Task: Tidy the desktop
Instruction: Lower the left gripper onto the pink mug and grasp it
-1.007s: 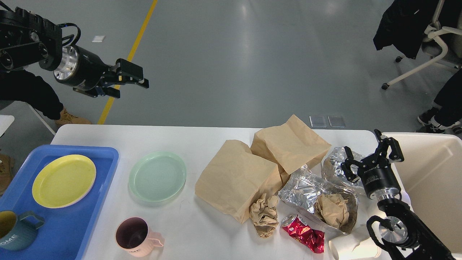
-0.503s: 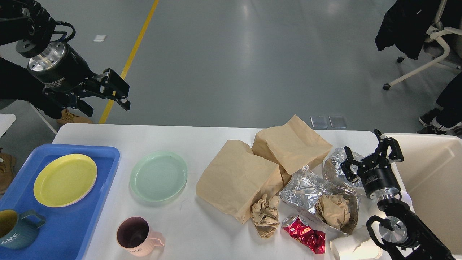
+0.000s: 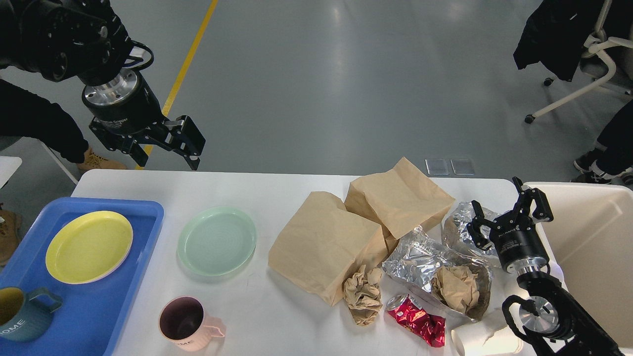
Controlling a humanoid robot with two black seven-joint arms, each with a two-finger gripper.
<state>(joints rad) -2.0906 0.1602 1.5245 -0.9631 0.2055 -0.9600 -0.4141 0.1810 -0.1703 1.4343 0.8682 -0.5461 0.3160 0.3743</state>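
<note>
My left tool [image 3: 167,159] hangs in the air at about 10 o'clock, above the far left edge of the tabletop [image 3: 277,316]. Its two fingers are spread wide and hold nothing.

The white tabletop fills the lower middle of my view, from 9 o'clock across to 3 o'clock. At 8 o'clock a blue tray [image 3: 99,316] lies on its left end. A yellow plate [image 3: 89,247] sits in the tray. A blue mug [image 3: 22,314] stands in the tray's near corner, at the edge of my view.

Just beside the tray, a pale green plate [image 3: 217,241] lies on the bare tabletop. Near it, toward 7 o'clock, stands a pink mug [image 3: 188,324].

In the middle are two brown paper bags [image 3: 321,247] lying flat, one partly over the other. At 6 o'clock a crumpled paper ball [image 3: 363,294] touches the near bag. Next to it lies a squashed red can [image 3: 415,321].

Toward 4 o'clock there is crinkled silver foil [image 3: 415,257] with more crumpled brown paper [image 3: 455,289] on it. A white paper cup [image 3: 474,338] lies on its side at 5 o'clock.

My right tool [image 3: 509,212] is at 3 o'clock, over the foil at the right end of the tabletop. Its fingers are open and hold nothing. Just to its right is a cream bin [image 3: 608,277].
</note>
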